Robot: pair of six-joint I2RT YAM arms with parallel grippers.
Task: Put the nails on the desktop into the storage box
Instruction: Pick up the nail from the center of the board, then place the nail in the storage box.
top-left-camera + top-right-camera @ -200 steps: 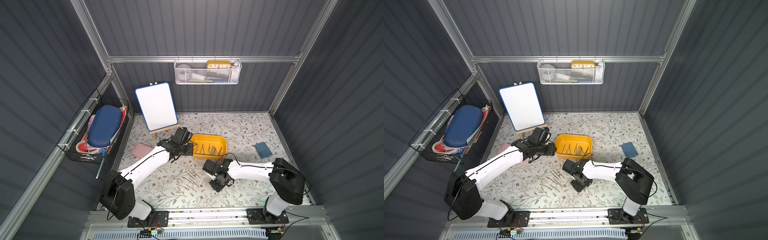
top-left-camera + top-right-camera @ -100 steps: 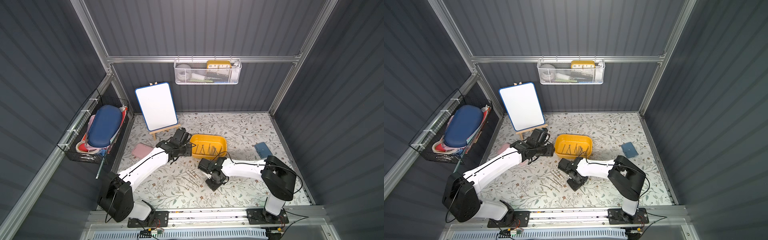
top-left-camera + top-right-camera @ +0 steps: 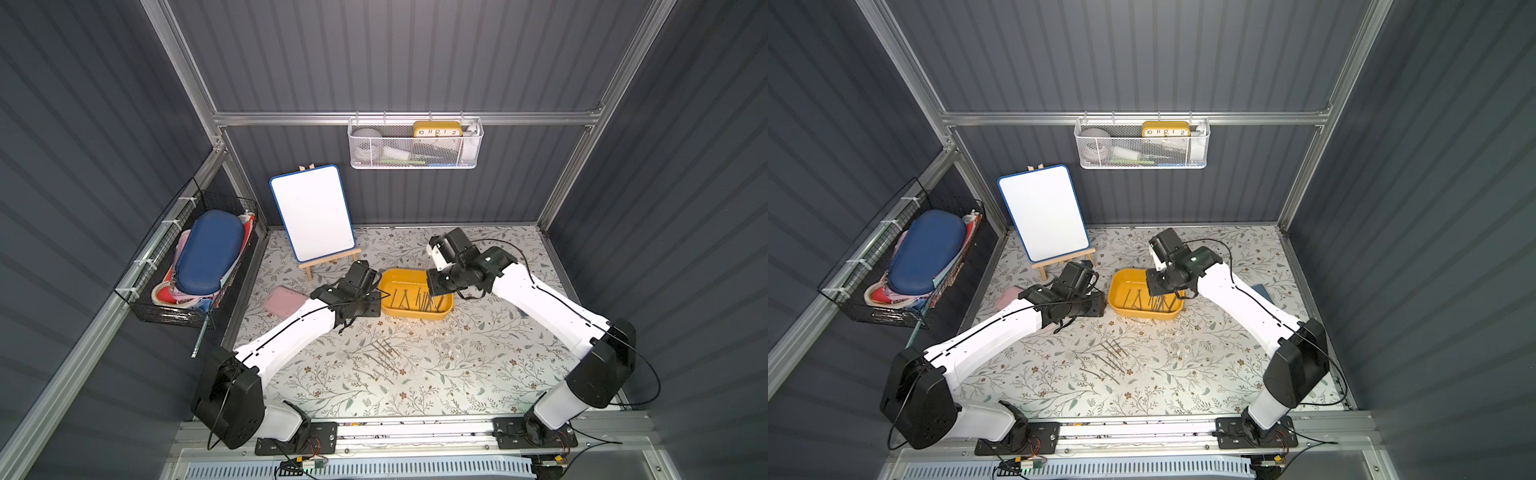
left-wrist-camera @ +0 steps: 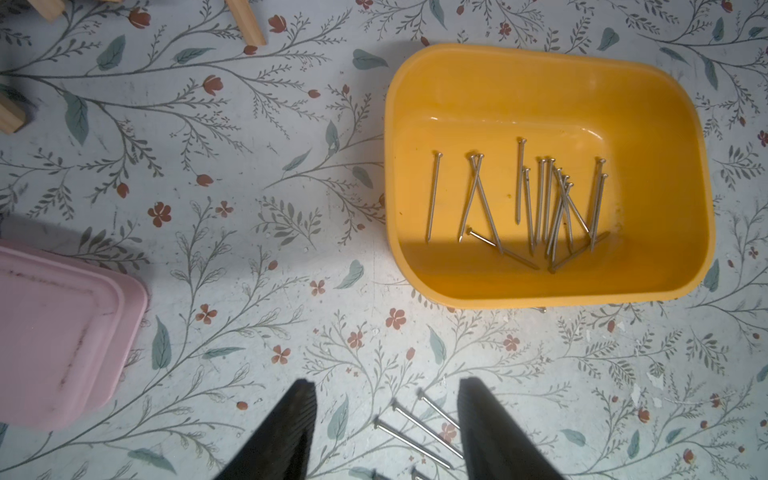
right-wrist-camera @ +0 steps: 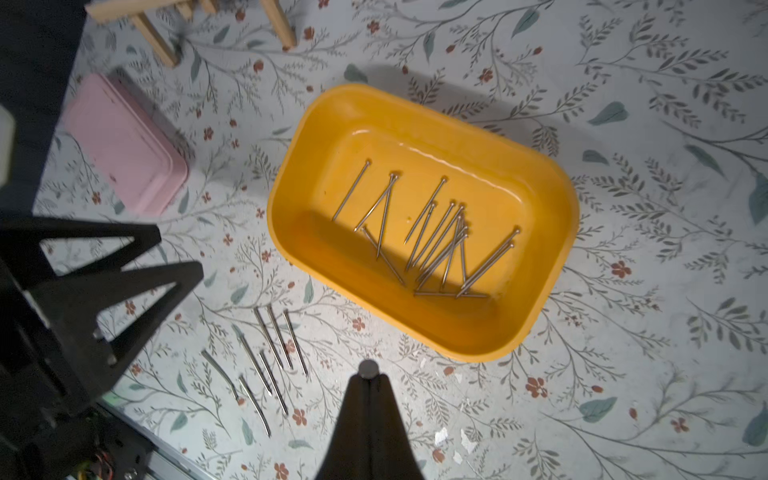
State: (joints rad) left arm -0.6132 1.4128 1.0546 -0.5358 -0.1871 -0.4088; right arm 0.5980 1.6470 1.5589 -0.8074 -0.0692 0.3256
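Right wrist view tells you most of it: your right gripper has its fingers pressed together. A small round grey head sits right at the tips, so it looks pinched on a nail seen end-on. Below it is the yellow storage box, with well over a dozen nails lying on its floor, mostly side by side, a few crossed. Seven or so loose nails lie on the desktop, near the box's long wall. Your left gripper hovers with its fingers spread apart and nothing between them — a few loose nails show on the surface underneath. In both top views it sits just beside the box's left end, near the pink case.
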